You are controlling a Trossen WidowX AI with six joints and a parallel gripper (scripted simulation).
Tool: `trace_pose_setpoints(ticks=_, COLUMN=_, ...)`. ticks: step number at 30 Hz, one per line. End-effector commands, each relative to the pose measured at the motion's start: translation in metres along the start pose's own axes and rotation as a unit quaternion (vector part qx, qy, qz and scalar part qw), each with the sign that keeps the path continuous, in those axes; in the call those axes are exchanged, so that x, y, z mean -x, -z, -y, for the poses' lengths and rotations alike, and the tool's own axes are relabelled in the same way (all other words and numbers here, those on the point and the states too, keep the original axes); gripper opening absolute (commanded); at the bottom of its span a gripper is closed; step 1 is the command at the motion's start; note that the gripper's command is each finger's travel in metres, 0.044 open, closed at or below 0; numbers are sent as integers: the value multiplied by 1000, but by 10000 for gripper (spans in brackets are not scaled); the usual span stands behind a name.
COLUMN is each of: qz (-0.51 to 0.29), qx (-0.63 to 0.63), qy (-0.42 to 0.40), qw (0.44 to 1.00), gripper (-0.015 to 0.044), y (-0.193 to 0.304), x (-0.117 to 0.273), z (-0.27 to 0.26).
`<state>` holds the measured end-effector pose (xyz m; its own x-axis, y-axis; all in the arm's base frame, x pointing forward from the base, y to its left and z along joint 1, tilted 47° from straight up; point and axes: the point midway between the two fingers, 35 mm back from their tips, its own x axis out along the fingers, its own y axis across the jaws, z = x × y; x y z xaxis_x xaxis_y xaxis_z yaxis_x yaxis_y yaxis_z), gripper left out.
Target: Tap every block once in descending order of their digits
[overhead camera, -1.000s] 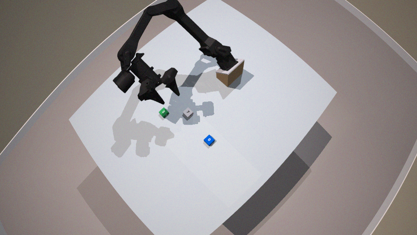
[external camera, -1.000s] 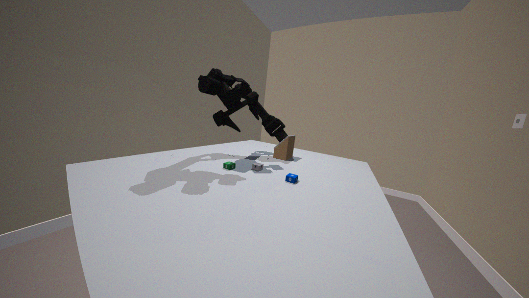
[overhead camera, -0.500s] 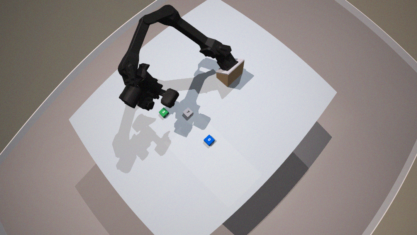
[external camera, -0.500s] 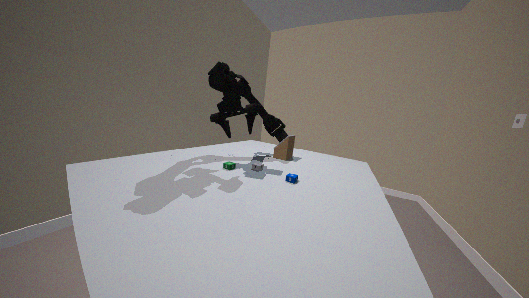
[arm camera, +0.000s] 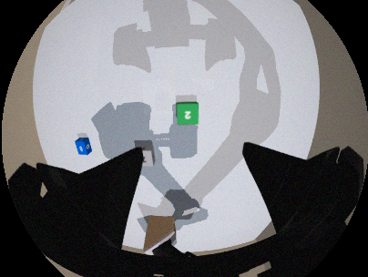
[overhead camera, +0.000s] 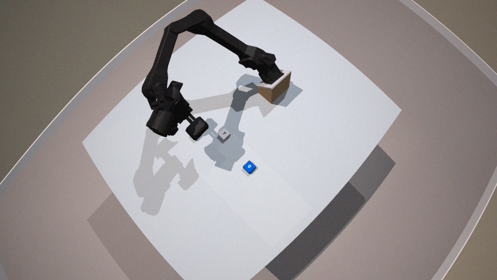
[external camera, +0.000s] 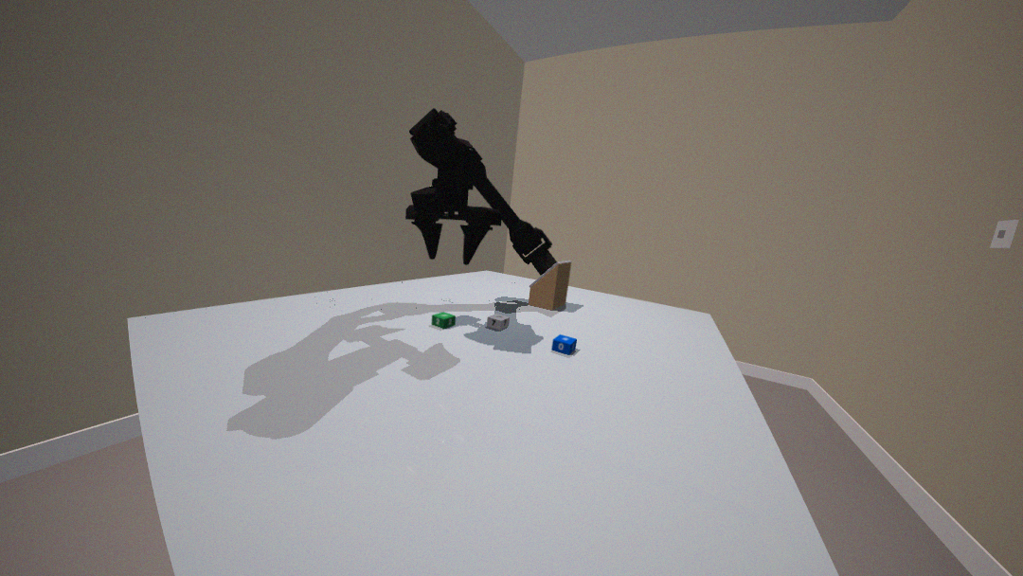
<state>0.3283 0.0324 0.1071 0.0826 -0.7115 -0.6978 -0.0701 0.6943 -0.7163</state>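
Observation:
My gripper (external camera: 449, 261) (arm camera: 194, 150) is open and empty, pointing down high above the table. The green block (external camera: 442, 320) (arm camera: 187, 113) shows a 2; in the top view a finger hides it. In the wrist view it lies between the fingers' sides, a little beyond the tips. The light grey block (overhead camera: 223, 134) (external camera: 497, 323) (arm camera: 148, 158) shows a 7 and lies in the arm's shadow; the left finger partly covers it in the wrist view. The blue block (overhead camera: 249, 166) (external camera: 564, 345) (arm camera: 83, 146) shows a 0 and lies apart from the others.
The arm's base sits on a brown wedge (overhead camera: 280, 90) (external camera: 556, 289) (arm camera: 159, 228) on the white table (overhead camera: 264, 208) (external camera: 465, 464). The arm's shadows fall across the table around the green and grey blocks. The green and grey blocks lie near each other with a gap between.

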Motion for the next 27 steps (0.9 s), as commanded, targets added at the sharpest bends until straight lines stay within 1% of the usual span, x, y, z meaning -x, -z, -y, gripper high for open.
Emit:
trace_pose_setpoints(ticks=1, qz=6, qx=-8, qy=5, qw=1000, gripper=400, y=-3, x=2, z=1)
trace_pose_setpoints(ticks=17, qz=6, qx=-8, qy=5, qw=1000, gripper=400, y=-1, x=3, z=-1)
trace_pose_setpoints(ticks=19, qz=6, qx=-7, qy=3, qw=1000, gripper=400, y=11, x=3, z=-17)
trace_pose_setpoints(ticks=23, qz=5, qx=-6, qy=2, qw=1000, gripper=400, y=56, x=2, z=-61)
trace_pose_setpoints(ticks=25, qz=4, qx=-6, qy=3, qw=1000, gripper=400, y=72, x=1, z=-72)
trace_pose_setpoints(ticks=27, qz=4, qx=-6, qy=4, qw=1000, gripper=400, y=74, x=1, z=-73)
